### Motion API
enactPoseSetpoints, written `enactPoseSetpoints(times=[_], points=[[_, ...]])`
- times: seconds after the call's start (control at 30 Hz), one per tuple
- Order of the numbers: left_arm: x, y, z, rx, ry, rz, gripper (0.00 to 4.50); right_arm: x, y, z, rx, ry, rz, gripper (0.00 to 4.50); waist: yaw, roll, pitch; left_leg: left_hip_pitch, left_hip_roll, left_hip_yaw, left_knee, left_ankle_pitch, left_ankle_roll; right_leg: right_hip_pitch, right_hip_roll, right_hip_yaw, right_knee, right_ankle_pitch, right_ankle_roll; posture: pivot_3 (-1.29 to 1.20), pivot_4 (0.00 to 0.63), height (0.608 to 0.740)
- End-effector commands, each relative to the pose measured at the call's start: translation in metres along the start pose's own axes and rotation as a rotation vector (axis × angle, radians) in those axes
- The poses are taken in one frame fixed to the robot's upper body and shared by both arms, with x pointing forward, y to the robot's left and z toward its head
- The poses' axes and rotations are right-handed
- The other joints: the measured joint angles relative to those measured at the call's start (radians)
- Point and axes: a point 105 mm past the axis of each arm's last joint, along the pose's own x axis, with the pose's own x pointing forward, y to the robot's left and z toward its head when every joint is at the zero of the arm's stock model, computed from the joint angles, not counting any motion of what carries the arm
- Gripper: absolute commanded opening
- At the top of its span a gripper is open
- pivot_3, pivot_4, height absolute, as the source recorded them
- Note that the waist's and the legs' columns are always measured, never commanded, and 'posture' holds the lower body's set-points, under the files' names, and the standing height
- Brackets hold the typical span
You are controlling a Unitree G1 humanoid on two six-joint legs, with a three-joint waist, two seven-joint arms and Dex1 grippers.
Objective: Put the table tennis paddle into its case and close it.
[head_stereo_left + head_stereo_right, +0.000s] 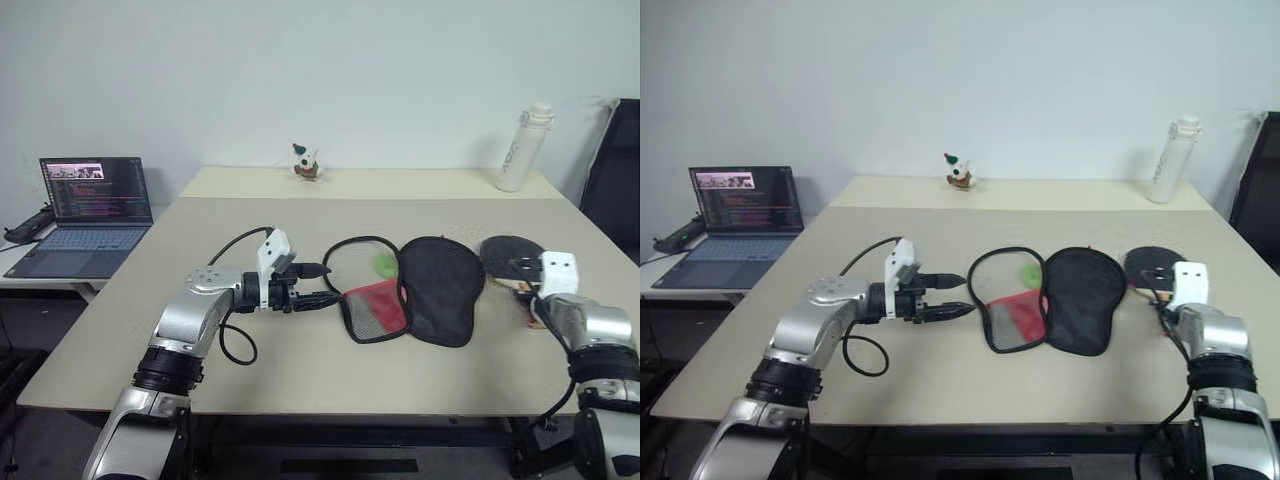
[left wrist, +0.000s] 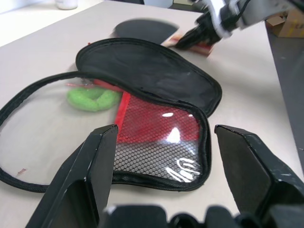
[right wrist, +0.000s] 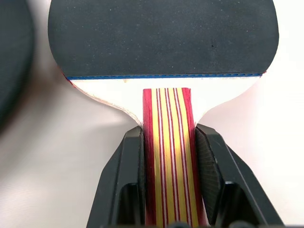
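Gripping paddle handle, case lying open.
Right claw (image 3: 167, 142) clamps the table tennis paddle (image 3: 164, 40) handle; left claw (image 2: 164, 161) spread, facing the case (image 2: 156, 95) on the counter (image 1: 300, 370).

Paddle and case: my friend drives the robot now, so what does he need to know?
Right claw: shut on the striped handle of the table tennis paddle, which is held just above the table to the right of the case.
Left claw: open, holding nothing, pointing at the case from its left.
Case: unzipped, flap laid open, red mesh side showing, curved green piece inside.
Done: paddle gripped.
Left: bring the paddle over, slide it into the case, close it.
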Motion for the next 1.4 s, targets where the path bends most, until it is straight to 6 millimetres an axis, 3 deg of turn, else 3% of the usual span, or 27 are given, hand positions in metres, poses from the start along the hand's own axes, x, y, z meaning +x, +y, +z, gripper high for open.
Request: enactPoseSetpoints(times=[0.03, 0.1, 0.2, 0.27, 0.33, 0.53, 0.77, 1.4], points=[[-0.005, 0.000, 0.013, 0.034, -0.041, 0.012, 3.54, -0.022, -0.019, 0.055, 0.040, -0.177, -0.040, 1.09, -0.003, 0.000, 0.000, -0.001, 0.000, 0.000, -0.001, 0.000, 0.000, -0.001, 0.000, 0.000, 0.000, 0.000, 0.000, 0.00, 0.150, 0.740], [-0.006, 0.000, 0.013, 0.030, -0.043, 0.015, 3.54, -0.034, -0.007, 0.065, 0.053, -0.201, 0.017, 1.09, -0.012, 0.001, 0.000, -0.003, 0.001, 0.001, -0.001, 0.000, 0.000, -0.006, 0.001, 0.001, 0.002, 0.000, 0.000, 0.00, 0.150, 0.740], [-0.009, 0.001, 0.012, 0.025, -0.044, 0.022, 3.54, -0.059, 0.035, 0.066, 0.066, -0.203, 0.161, 1.09, -0.031, 0.001, 0.000, -0.006, 0.002, 0.004, 0.000, 0.000, 0.000, -0.013, 0.002, 0.005, 0.008, 0.002, -0.003, 0.00, 0.150, 0.740], [-0.010, 0.001, 0.011, 0.025, -0.044, 0.024, 3.54, -0.074, 0.066, 0.060, 0.090, -0.193, 0.244, 1.09, -0.036, 0.001, 0.000, -0.005, 0.003, 0.004, 0.000, 0.000, 0.000, -0.014, 0.004, 0.007, 0.011, 0.000, 0.000, 0.00, 0.150, 0.740], [-0.010, 0.001, 0.011, 0.025, -0.043, 0.026, 3.54, -0.085, 0.084, 0.056, 0.109, -0.187, 0.288, 1.09, -0.033, 0.001, 0.000, -0.003, 0.003, 0.004, 0.001, 0.000, 0.000, -0.014, 0.005, 0.008, 0.014, -0.001, -0.001, 0.00, 0.150, 0.740], [-0.010, 0.002, 0.011, 0.036, -0.045, 0.034, 3.54, -0.097, 0.143, 0.028, 0.195, -0.125, 0.373, 1.09, -0.019, 0.001, 0.000, -0.003, 0.002, 0.004, 0.002, 0.001, 0.000, -0.013, 0.003, 0.009, 0.015, -0.001, -0.001, 0.00, 0.150, 0.740], [-0.009, 0.002, 0.011, 0.039, -0.047, 0.040, 3.54, -0.091, 0.166, 0.011, 0.202, -0.084, 0.388, 1.09, -0.005, 0.001, 0.000, -0.005, 0.002, 0.005, 0.002, 0.001, 0.000, -0.015, 0.001, 0.010, 0.013, -0.001, -0.001, 0.00, 0.150, 0.740], [-0.014, 0.004, 0.014, 0.050, -0.049, 0.051, 3.54, -0.073, 0.183, -0.011, 0.172, -0.026, 0.390, 1.09, -0.008, 0.001, 0.000, -0.005, 0.002, 0.007, 0.002, 0.001, 0.000, -0.016, 0.003, 0.011, 0.015, -0.001, -0.001, 0.00, 0.150, 0.740]])
